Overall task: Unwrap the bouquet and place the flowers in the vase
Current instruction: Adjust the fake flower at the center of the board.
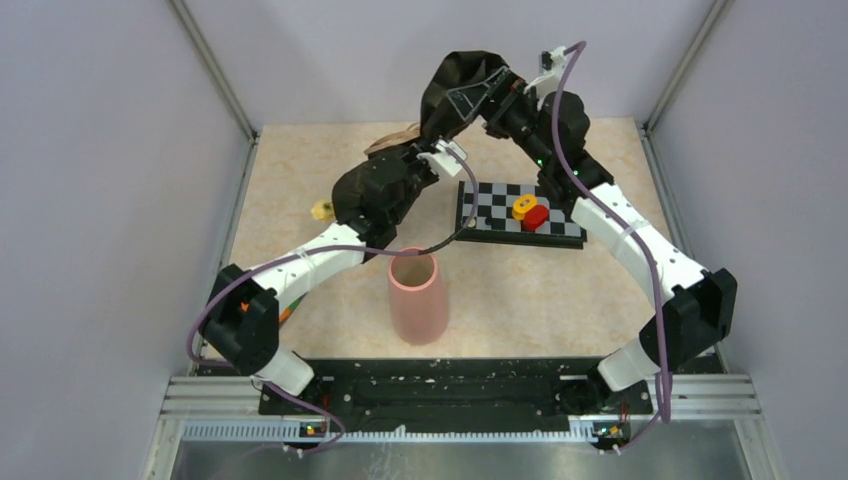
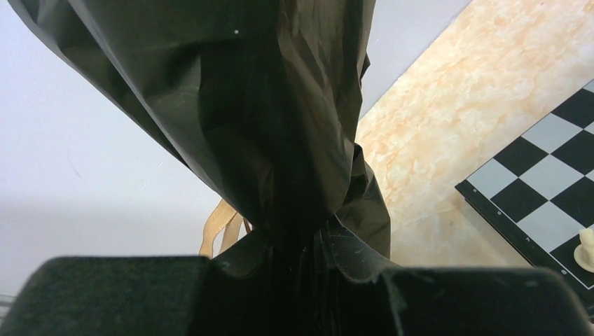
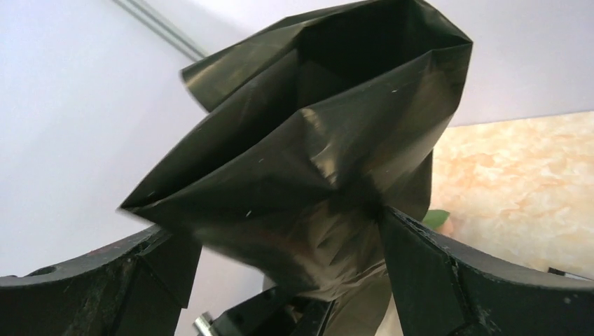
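Firstly, bouquet [image 1: 455, 85]: it was held up in the air over the far part of the tabletop [image 1: 520, 290], between the two arms, and did not touch the surface.
Black wrapping paper [image 3: 308, 161]: it was closed around the bunch, crinkled, with its wide end pointing up and away. The blooms were mostly hidden inside it.
Tan ribbon [image 2: 220, 227]: loops of it hung just beside the narrow neck of the paper, near the left fingers.
Green leaf [image 3: 436, 218]: only a small tip was seen behind the paper in the right wrist view.
Left end effector [image 2: 294, 266]: clenched on the narrow neck of the bouquet, the paper pinched between both fingers.
Right end effector [image 3: 280, 231]: released, its jaws spread wide with the paper between them. One finger seemed to touch the paper, but there was no grip.
Vase [image 1: 415, 310]: the pink vase stood upright on the near middle of the tabletop, mouth up, well apart from the bouquet.
Chessboard [image 1: 480, 205]: it lay flat to the right of the vase, further back.
Yellow block [image 1: 524, 206] and red block [image 1: 536, 217]: both sat on the chessboard, touching each other.
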### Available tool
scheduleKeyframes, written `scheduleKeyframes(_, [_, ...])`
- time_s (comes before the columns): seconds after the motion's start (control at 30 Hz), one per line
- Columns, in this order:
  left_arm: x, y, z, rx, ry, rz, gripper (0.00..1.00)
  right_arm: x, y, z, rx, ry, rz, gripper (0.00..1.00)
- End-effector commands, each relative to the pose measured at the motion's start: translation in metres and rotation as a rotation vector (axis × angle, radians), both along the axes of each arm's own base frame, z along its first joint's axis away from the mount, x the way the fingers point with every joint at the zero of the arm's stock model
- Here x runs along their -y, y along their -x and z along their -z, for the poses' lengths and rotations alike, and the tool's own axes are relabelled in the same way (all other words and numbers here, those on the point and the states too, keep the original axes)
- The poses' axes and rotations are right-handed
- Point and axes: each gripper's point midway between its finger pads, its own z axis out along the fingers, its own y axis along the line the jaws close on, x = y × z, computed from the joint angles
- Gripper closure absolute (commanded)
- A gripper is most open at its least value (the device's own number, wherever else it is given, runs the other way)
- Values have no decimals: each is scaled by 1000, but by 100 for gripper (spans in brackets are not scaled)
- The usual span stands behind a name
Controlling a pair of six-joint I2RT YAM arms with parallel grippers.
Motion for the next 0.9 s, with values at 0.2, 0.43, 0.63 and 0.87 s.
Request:
scheduleKeyframes(0.2, [19, 1, -11, 66, -10, 12, 100, 9, -25, 6, -21, -45, 161, 27])
scheduleKeyframes(0.43, [25, -2, 4, 62, -40, -13, 100, 26, -12, 24, -24, -129, 205, 71])
scheduleKeyframes(0.63, [18, -11, 3, 109, -57, -99, 100, 34, 5, 39, 35, -204, 191, 100])
scheduleKeyframes(0.87, [15, -15, -17, 165, -93, -116, 100, 39, 23, 37, 155, -251, 192, 100])
